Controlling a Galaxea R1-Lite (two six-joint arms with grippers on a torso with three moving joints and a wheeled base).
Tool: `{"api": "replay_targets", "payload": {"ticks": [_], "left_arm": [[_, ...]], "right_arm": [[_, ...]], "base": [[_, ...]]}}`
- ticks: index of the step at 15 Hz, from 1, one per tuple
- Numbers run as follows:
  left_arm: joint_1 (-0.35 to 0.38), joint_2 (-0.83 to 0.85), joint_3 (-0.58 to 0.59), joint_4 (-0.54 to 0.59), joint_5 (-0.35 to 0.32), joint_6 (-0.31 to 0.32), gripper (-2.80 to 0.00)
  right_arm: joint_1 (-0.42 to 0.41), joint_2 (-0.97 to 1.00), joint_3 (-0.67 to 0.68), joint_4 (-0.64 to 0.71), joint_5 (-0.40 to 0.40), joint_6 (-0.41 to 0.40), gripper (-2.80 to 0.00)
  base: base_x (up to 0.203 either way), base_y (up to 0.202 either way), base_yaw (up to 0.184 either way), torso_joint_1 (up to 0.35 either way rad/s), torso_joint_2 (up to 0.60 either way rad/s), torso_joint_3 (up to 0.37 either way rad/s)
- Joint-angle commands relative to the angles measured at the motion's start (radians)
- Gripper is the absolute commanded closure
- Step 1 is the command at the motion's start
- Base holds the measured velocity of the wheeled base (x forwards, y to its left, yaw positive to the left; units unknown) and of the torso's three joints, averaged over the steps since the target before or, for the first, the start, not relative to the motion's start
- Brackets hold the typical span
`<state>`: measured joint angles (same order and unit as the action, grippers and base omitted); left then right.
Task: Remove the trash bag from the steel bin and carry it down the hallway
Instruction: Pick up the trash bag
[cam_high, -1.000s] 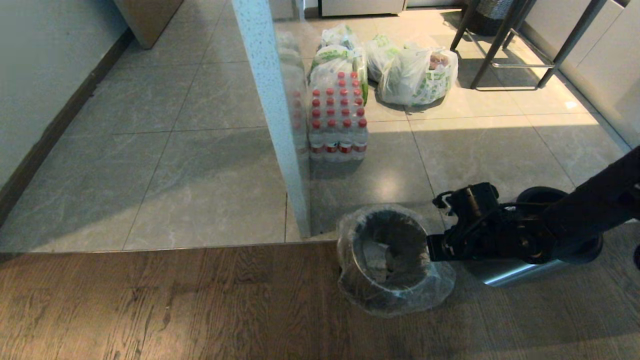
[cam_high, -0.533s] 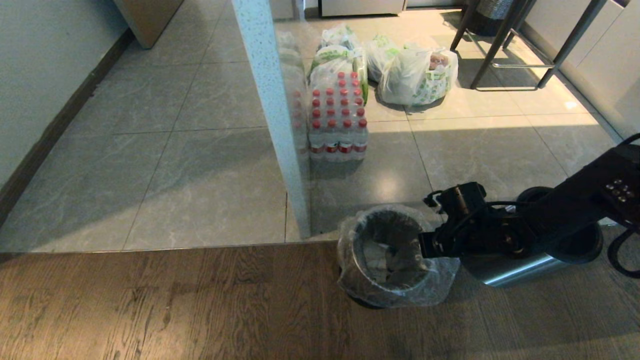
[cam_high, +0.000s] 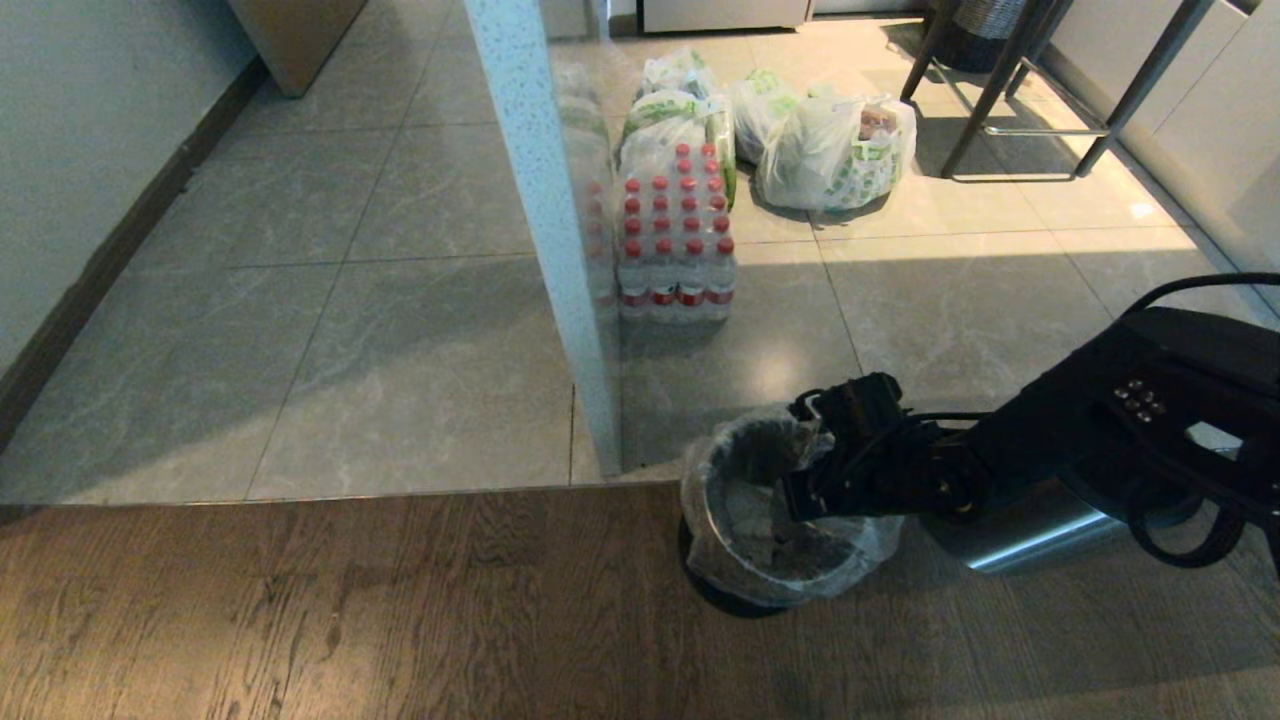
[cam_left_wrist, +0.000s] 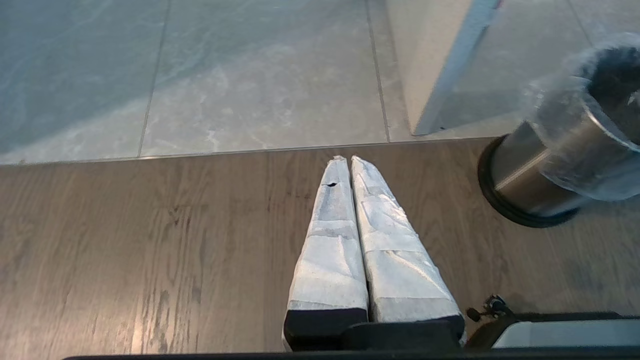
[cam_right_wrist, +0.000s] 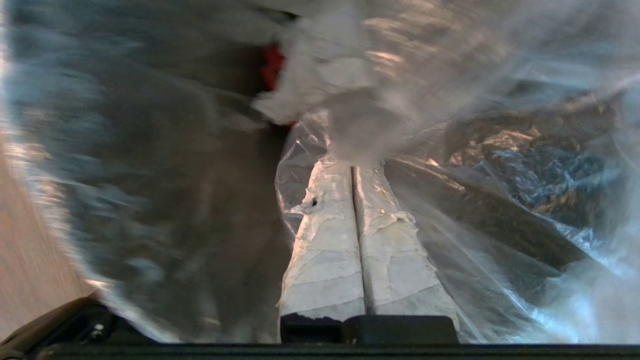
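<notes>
Head view shows me the trash bag (cam_high: 745, 520), thin, clear and crinkly, sitting inside the steel bin (cam_high: 735, 590) with its edge folded over the bin's rim. The bin is a small round shiny can with a black foot ring. It stands on brown wooden floor, right at the line where the grey stone tiles begin.

My right gripper (cam_high: 800, 485) is over the bin's mouth, on the side away from the white post (cam_high: 545, 240). In the right wrist view its two taped white fingers (cam_right_wrist: 325, 250) are pressed tight together, with the bag's wrinkled plastic (cam_right_wrist: 450, 210) wrapped all around them. I cannot tell if a bit of plastic is pinched between them. Some crumpled pale trash (cam_right_wrist: 325, 80) lies just past the tips.

The speckled white post stands just beside the bin. Beyond the bin on the tiles is a wrapped pack of water bottles (cam_high: 675, 235) with red caps, and past that some white grocery bags (cam_high: 830, 150) with green print. Behind my right arm lies a bigger steel can (cam_high: 1030, 535).

My left gripper (cam_left_wrist: 345, 160) hangs over the wood floor near the bin, fingers closed, holding nothing.
</notes>
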<state>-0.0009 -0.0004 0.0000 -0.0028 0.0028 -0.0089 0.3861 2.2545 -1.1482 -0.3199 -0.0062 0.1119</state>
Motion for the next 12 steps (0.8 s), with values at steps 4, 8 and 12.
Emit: {"api": "replay_targets", "payload": {"ticks": [4,8,12], "left_arm": [[-0.001,0.000,0.002,0.000,0.000,0.000,0.00],[-0.001,0.000,0.002,0.000,0.000,0.000,0.00],[-0.001,0.000,0.000,0.000,0.000,0.000,0.00]], "right_arm": [[0.061,0.071,-0.083,0.003,0.000,0.016,0.00],[0.096,0.104,-0.156,-0.002,0.005,0.080,0.00],[0.105,0.097,-0.140,-0.028,0.002,0.126,0.00]], "base": [[0.000,0.000,0.000,0.000,0.00,0.000],[0.000,0.000,0.000,0.000,0.00,0.000],[0.000,0.000,0.000,0.000,0.00,0.000]]}}
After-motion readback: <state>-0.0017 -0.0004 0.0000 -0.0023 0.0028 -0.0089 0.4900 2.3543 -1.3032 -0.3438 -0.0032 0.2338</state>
